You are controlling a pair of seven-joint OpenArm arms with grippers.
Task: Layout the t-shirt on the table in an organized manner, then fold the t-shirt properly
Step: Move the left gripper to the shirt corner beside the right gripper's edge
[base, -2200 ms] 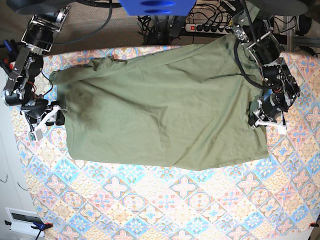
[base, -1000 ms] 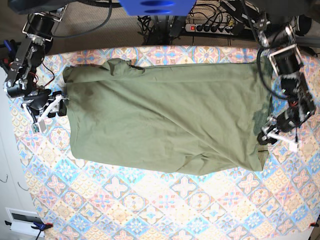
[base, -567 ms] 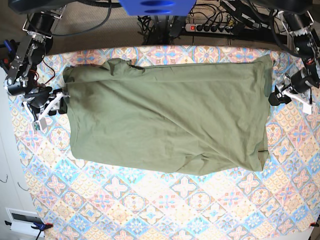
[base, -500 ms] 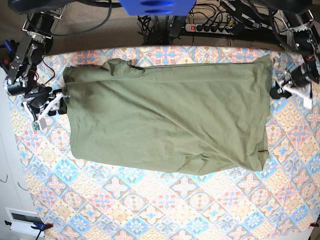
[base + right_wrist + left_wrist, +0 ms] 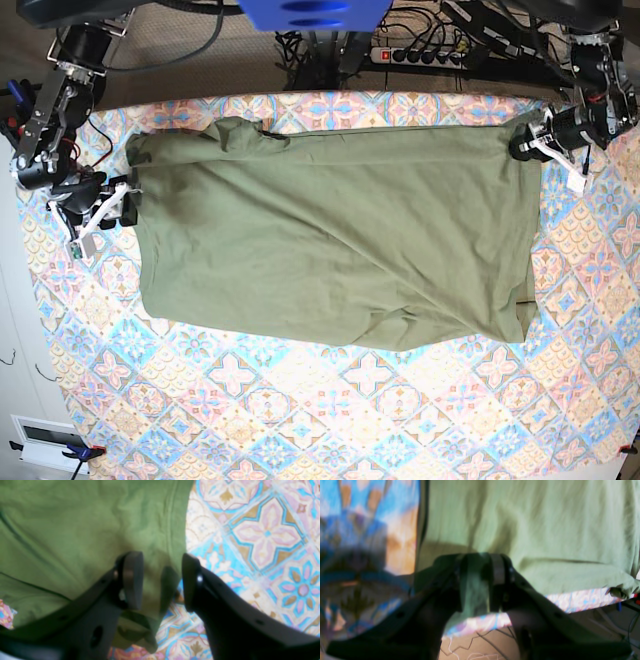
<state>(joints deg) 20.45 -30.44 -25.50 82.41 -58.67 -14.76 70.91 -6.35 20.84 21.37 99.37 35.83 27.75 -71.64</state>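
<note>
1. Base view shows the left end effector (image 5: pixel 527 148) at the t-shirt's (image 5: pixel 330 240) far corner, on that view's right. In the left wrist view, green cloth runs between its fingers (image 5: pixel 498 569), but it is still closing, not yet shut on the shirt.
2. The right end effector (image 5: pixel 118 203) sits at the shirt's opposite short edge. Its jaws stand apart astride the hem, one finger (image 5: pixel 131 578) over cloth, the other over the counter (image 5: pixel 420 420); it grips nothing that I can see.
3. The shirt's long axis runs from one end effector to the other, its body lying towards the near side of both.
4. Any pull along that axis should tauten the far edge; both arms must first close.
</note>
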